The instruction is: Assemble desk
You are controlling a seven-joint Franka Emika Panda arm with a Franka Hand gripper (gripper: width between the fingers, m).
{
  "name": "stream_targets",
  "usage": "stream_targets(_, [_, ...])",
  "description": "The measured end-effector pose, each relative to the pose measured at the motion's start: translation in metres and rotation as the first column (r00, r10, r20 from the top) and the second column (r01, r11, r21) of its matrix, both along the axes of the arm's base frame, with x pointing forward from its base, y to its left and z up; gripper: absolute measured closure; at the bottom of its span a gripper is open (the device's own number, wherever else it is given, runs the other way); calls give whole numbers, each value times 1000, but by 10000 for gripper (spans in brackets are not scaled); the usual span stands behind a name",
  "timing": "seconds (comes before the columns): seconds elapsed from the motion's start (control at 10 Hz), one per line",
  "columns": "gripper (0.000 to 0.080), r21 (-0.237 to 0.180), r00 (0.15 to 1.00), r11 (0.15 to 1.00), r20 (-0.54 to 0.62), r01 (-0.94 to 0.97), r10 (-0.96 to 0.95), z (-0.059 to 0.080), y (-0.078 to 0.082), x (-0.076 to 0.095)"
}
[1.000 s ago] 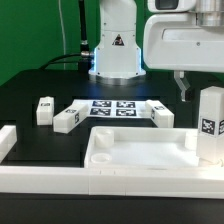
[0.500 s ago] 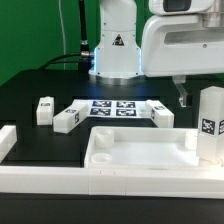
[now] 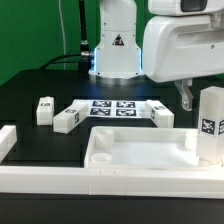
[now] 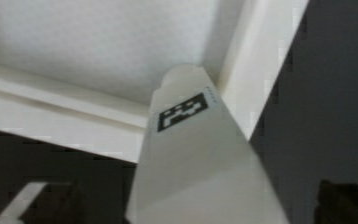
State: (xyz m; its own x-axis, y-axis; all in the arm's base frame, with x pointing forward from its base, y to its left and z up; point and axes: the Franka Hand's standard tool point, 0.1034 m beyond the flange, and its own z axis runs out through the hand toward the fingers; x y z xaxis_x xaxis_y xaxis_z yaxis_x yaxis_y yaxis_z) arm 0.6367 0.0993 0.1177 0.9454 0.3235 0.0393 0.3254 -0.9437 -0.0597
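Now your gripper [image 3: 187, 98] hangs wide and empty — it has turned in place beside the upright leg [image 3: 210, 125] at the tabletop [image 3: 135, 152] corner. That leg doesn't look fitted yet; grasp it next.

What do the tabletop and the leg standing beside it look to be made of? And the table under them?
Tabletop: probably white moulded plastic, smooth with a slight sheen; its rounded raised rims point that way.
Standing leg: a block of what looks like the same white plastic, duller in finish; its black-and-white marker seems printed or stuck on.
Table: a black, matte surface; what it is made of cannot be told.
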Motion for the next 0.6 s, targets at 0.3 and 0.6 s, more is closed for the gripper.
stream_targets(0.3, [173,-5,987,987,8,-162,162,-1,-1,-1])
stream_targets(0.6, [503,-5,987,987,8,-161,161,-1,-1,-1])
